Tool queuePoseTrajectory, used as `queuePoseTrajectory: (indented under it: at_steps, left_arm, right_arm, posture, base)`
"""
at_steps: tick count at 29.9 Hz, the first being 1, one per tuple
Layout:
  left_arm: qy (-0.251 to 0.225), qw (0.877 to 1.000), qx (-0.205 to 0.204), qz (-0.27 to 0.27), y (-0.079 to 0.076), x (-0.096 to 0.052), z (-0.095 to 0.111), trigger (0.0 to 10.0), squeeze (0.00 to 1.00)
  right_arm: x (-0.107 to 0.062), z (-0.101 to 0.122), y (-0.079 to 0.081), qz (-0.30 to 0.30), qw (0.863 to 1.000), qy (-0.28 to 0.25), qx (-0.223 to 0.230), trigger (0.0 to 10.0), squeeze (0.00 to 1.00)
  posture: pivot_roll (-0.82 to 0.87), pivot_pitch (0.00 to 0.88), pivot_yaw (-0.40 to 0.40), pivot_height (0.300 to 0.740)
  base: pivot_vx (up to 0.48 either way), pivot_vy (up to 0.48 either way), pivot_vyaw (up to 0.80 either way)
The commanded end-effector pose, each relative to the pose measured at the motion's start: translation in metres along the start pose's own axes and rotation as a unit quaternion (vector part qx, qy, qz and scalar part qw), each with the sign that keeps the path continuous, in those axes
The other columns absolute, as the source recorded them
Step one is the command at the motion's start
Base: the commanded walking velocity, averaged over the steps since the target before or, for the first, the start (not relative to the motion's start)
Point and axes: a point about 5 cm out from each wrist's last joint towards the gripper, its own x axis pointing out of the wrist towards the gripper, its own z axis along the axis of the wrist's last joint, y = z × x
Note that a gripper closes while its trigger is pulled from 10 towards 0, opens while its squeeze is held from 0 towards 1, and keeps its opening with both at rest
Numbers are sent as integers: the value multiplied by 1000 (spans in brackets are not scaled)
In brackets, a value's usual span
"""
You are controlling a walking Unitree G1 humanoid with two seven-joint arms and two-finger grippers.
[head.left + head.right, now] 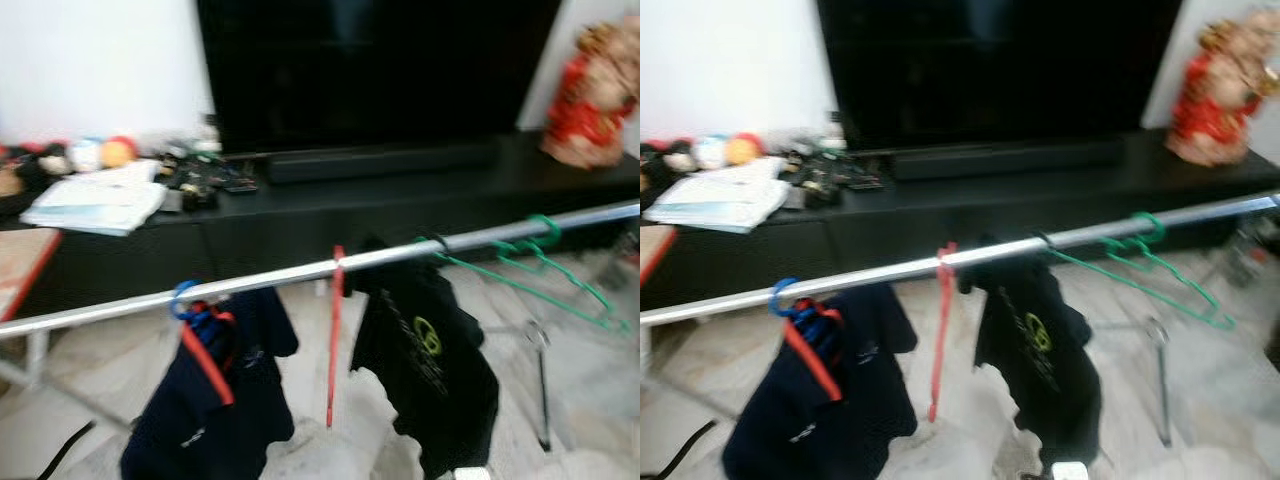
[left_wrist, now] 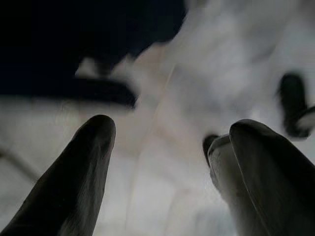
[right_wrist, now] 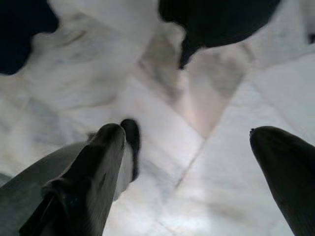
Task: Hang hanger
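1. Two black fingers of the left gripper point(image 2: 170, 172) stand spread apart with nothing between them, pointing down at pale marble floor point(image 2: 197, 73); dark cloth fills the upper left of that wrist view.
2. The right gripper point(image 3: 197, 162) is likewise released, its fingers wide over the same marble tiles, with dark garment edges at the top of its frame.
3. In the head views a silver rail point(image 1: 290, 272) crosses the frame, low at the left edge and rising to the right edge.
4. On the rail hang a navy garment point(image 1: 215, 400) on a blue-hooked hanger point(image 1: 188, 305) at lower left, a red hanger point(image 1: 334, 340) near centre, and a black shirt point(image 1: 425, 370) with a yellow-green logo just right of it.
5. The green hanger point(image 1: 545, 275) is hooked over the rail at the right, bare and tilted.
6. Behind, a black TV unit point(image 1: 330, 210) carries a soundbar point(image 1: 380, 160), papers point(image 1: 95, 200) and a red figurine point(image 1: 590, 95).
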Motion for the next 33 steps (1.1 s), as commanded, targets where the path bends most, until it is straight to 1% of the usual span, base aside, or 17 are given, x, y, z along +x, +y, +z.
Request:
queuePoseTrajectory:
  at_steps: [1,6,10,12,15,17,21,22,24,27,32,33]
  left_arm:
    - [26,1000,-1,8,7,-4,-17,10000,0]
    - [22,1000,-4,7,5,-3,-15,10000,0]
    - [18,1000,-11,11,5,-3,-14,10000,0]
    - [16,1000,-17,14,6,-3,-14,10000,0]
    - [15,1000,-21,16,7,-3,-13,10000,0]
    - [13,1000,-21,15,6,-3,-13,10000,0]
    - [11,1000,-22,14,4,-3,-12,10000,0]
    - [11,1000,-22,14,4,-3,-12,10000,0]
    - [10,1000,-23,13,4,-3,-13,10000,0]
    - [10,1000,-23,13,4,-3,-14,10000,0]
    - [15,1000,-21,15,6,-4,-18,10000,0]
    - [16,1000,-22,16,7,-5,-19,10000,0]
  right_arm:
    - [1,9,6,6,1000,-20,9,10000,0]
    - [1,11,6,7,999,-33,16,10000,0]
    - [1,14,6,3,998,-56,26,10000,0]
    - [0,16,6,1,996,-80,38,10000,0]
    - [-1,19,6,-4,994,-103,39,10000,0]
    - [-3,23,6,-8,990,-133,47,10000,0]
    - [-5,25,5,-19,985,-162,48,10000,0]
    - [-5,25,5,-19,985,-162,48,10000,0]
    - [-6,27,5,-20,981,-182,64,10000,0]
    - [-7,27,4,-26,979,-191,67,10000,0]
    - [-10,28,4,-35,969,-224,103,10000,0]
    - [-16,49,1,-41,952,-286,97,10000,0]
  posture:
    - [-34,0,58,740]
    - [-38,0,57,740]
    - [-44,0,51,740]
    - [-47,0,50,740]
    - [-63,0,49,740]
    - [-67,0,47,740]
    - [-78,0,37,740]
    - [-78,0,37,740]
    - [-83,0,36,740]
    - [-87,0,37,740]
    - [-89,0,40,740]
    - [-90,0,40,740]
  base:
    - [0,0,0]
    - [0,0,0]
    - [0,0,0]
    - [0,0,0]
    - [0,0,0]
    - [0,0,0]
    - [0,0,0]
    - [0,0,0]
    - [0,0,0]
    - [0,0,0]
    - [0,0,0]
    - [0,0,0]
